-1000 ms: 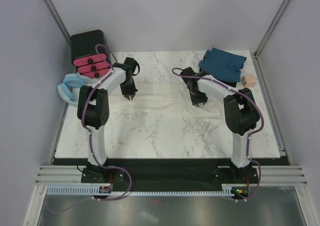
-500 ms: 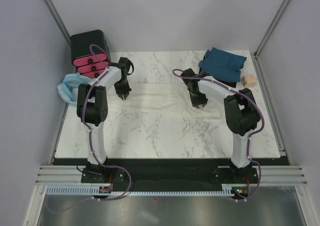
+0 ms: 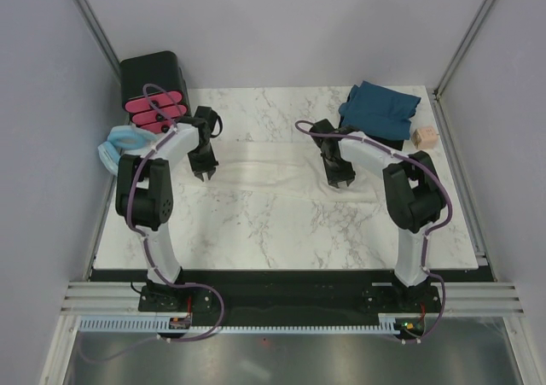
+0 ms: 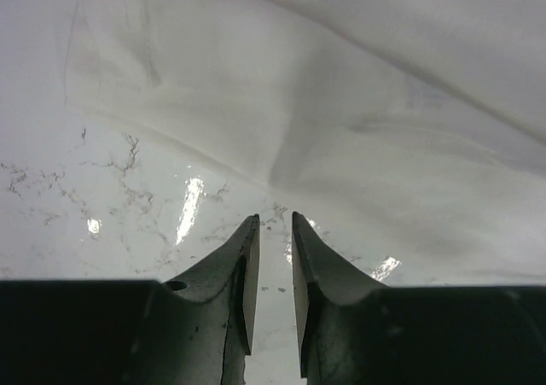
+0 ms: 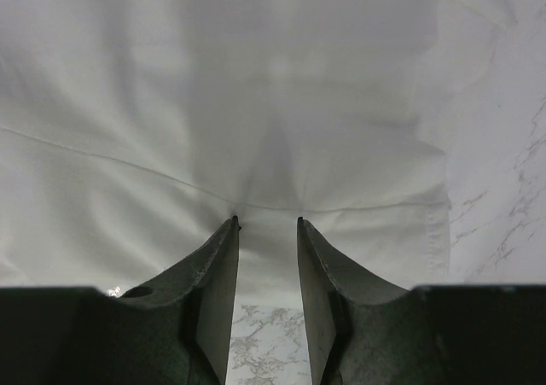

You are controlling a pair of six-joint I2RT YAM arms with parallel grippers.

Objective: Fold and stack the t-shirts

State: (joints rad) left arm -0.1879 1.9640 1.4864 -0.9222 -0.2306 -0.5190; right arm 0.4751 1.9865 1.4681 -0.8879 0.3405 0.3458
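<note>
We see the left gripper (image 4: pixel 275 218) with its jaws released, a narrow slit between them showing only bare marble. Its tips sit just short of the near edge of the cream-white t-shirt (image 4: pixel 358 120) and touch no cloth that we can make out. The right gripper (image 5: pixel 266 223) likewise stands parted, not clenched. Its tips rest at the shirt's near hem, flat cloth and then marble show in the gap, and creases draw toward one fingertip (image 5: pixel 226 248). From above, we find that shirt spread in a long wrinkled band across the middle of the marble table (image 3: pixel 256 231). The left arm is at its left end and the right arm near its right end, both bent down over it. The teal-blue t-shirt (image 3: pixel 378 107) lies folded in the far right corner, apart from the white one, with a small tan block (image 3: pixel 422 136) just beside it. At the far left corner stands a black box (image 3: pixel 152 73) with pink drawers, and a pale blue ring (image 3: pixel 113 148) lies near it at the table's edge.
</note>
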